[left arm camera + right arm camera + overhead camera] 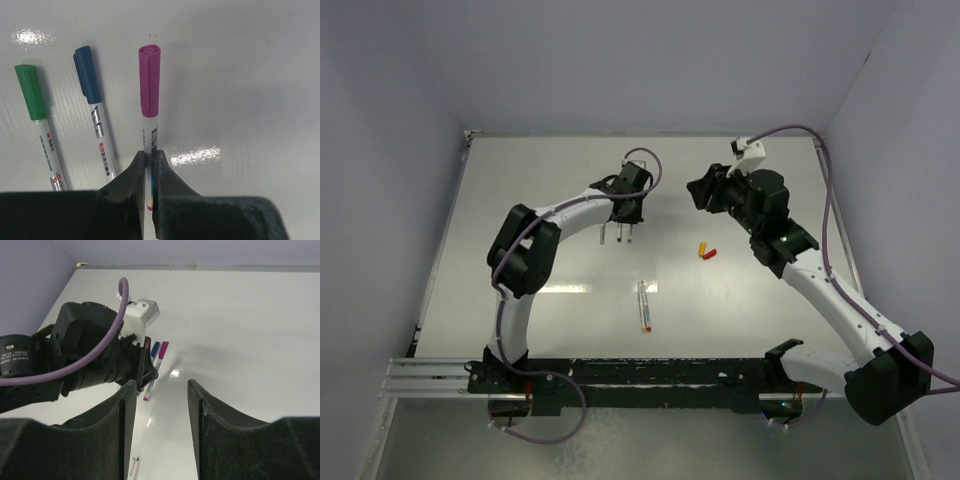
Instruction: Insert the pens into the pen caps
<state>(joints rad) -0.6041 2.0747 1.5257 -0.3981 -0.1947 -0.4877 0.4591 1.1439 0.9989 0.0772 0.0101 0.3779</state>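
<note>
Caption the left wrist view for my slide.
Left gripper pinching the magenta-capped pen by its barrel; blue-capped pen and green-capped pen lie alongside on the table.

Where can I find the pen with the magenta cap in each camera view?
Top external: at the left hand, upper middle; too small to single out.
Left wrist: magenta-capped pen in the centre, barrel gripped by that hand.
Right wrist: left of centre, beside the blue-capped pen.
Shared landmark: the left hand.
</note>
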